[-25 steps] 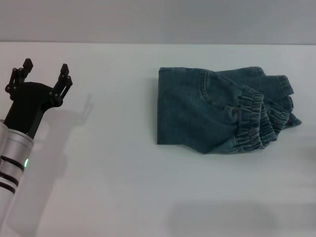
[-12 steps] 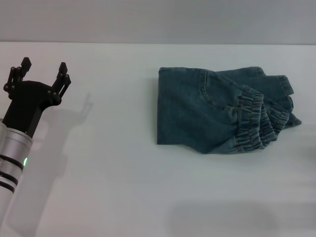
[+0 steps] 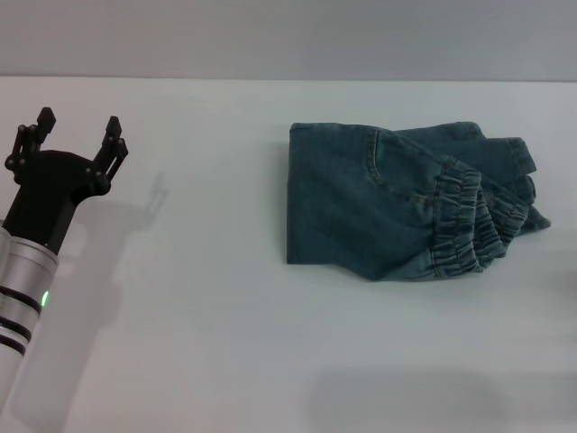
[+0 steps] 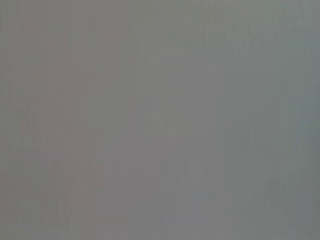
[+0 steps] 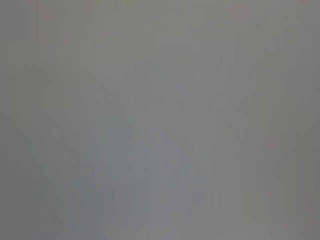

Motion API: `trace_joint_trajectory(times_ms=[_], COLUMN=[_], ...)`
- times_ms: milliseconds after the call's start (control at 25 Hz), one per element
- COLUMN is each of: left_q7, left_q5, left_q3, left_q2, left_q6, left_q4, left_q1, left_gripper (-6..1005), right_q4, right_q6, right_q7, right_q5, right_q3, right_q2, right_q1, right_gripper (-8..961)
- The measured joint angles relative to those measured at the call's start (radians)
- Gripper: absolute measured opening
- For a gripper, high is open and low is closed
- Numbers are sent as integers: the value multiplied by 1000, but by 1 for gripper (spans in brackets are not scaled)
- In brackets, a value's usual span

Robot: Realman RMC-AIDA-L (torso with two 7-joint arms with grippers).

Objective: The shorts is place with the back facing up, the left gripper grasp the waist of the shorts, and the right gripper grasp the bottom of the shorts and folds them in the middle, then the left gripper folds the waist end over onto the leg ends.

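The blue denim shorts (image 3: 388,203) lie folded into a compact bundle on the white table (image 3: 207,298), right of centre in the head view. Their gathered elastic waistband (image 3: 464,225) rests on top toward the right, over the leg ends. My left gripper (image 3: 77,135) is far to the left of the shorts, above the table, open with nothing between its fingers. The right gripper is out of view. Both wrist views show only a plain grey surface.
The table's far edge (image 3: 270,79) runs across the top of the head view against a grey wall. Bare white table surface lies between my left arm (image 3: 27,271) and the shorts.
My left gripper has stayed where it was. The shorts have not moved.
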Motion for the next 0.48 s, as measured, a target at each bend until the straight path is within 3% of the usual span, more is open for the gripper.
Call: trace_joint_trajectory(times_ms=[480], left_q7=[0], left_q5=[0], left_q3=[3], left_q2=[1], left_q6=[2], left_q4=[1], left_q1=[2], left_gripper=[833], right_q4=[-1], right_q6=[11], right_q7=[0], right_q5=[0], right_q3=[0], right_q2=[2], right_q1=[-2], right_gripper=[559])
